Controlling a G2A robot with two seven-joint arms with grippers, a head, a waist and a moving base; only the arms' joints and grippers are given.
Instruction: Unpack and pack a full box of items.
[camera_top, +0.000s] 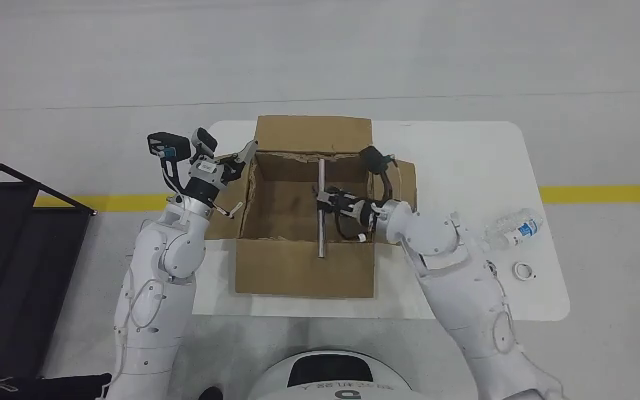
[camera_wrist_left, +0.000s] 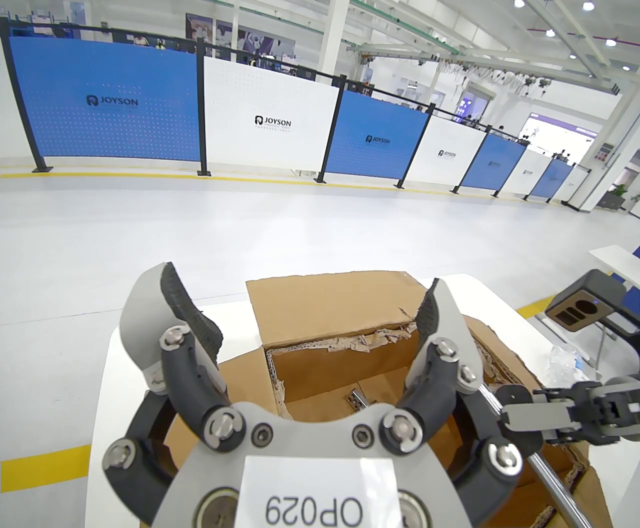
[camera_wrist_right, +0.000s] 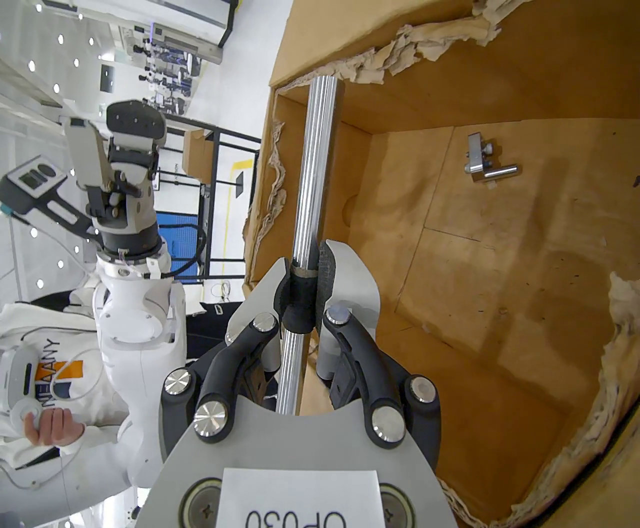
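Box (camera_top: 300, 272) of brown cardboard stands open toward the worktop's (camera_top: 450, 150) left edge. Its flaps are folded out and its rims are ragged and torn. We note a bright, polished metal rod (camera_wrist_right: 312, 165) running from the back wall toward the front wall, about midway across the opening. The right gripper (camera_wrist_right: 307, 270) pinches it near mid-length, black pads tight on both sides. We cannot tell whether the rod's ends rest on the cardboard. A small metal bracket (camera_wrist_right: 485, 160) lies on the box floor near the back wall. The left gripper (camera_wrist_left: 302, 287) hangs over the left flap, fingers spread wide. By the worktop's right edge we see a clear plastic bottle (camera_top: 510, 228) on its side. A small white ring (camera_top: 523, 270) lies nearer the front edge.
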